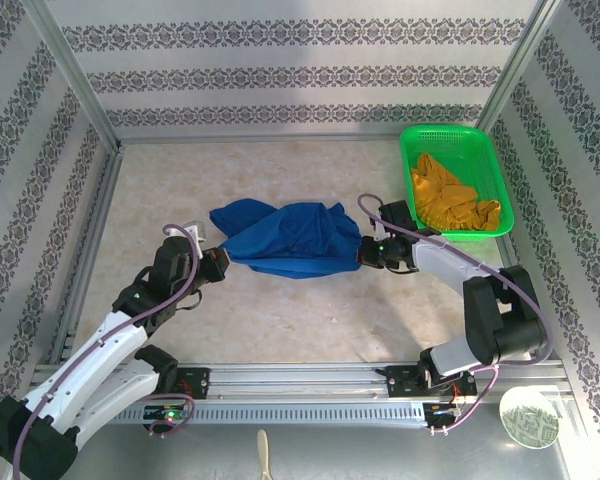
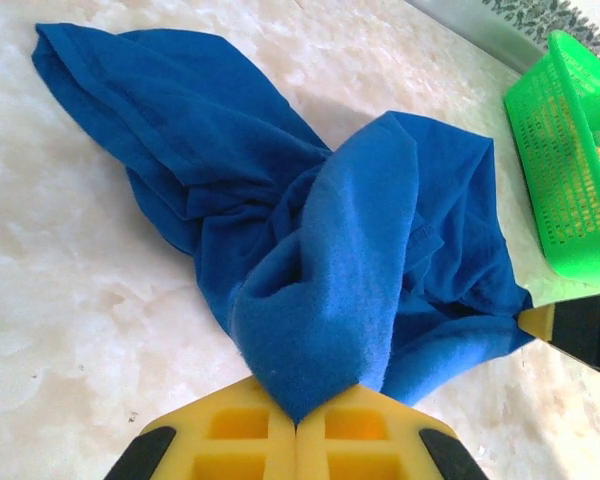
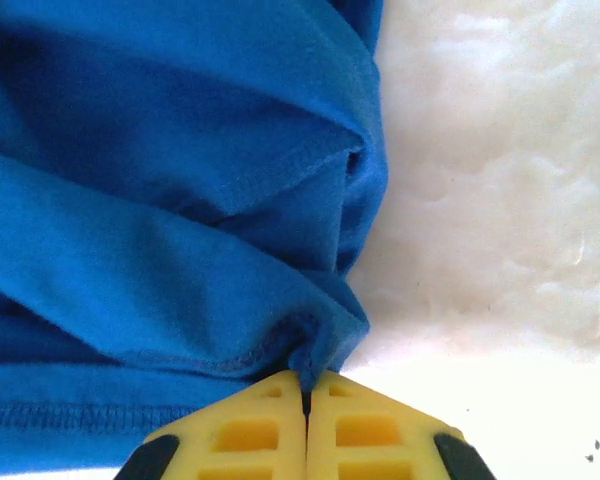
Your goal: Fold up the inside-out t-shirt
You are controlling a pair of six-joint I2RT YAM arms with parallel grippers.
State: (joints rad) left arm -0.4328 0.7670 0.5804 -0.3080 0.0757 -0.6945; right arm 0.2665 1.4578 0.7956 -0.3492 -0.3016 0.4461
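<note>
Shows, from above, the soft, wrinkly royal-blue cloth t-shirt bunched in the middle of the pale marbled table, strung between left gripper and right gripper, clear of the green plastic mesh basket — light, limp, likely to sag and slide, best taken at hems or corners. Adds, from the left wrist, detail lost overhead: yellow jaws pressed together on a gathered point of fuzzy fabric. Gives, from the right wrist, the stitched hem close up — pinched between shut jaws, probably a firm hold.
</note>
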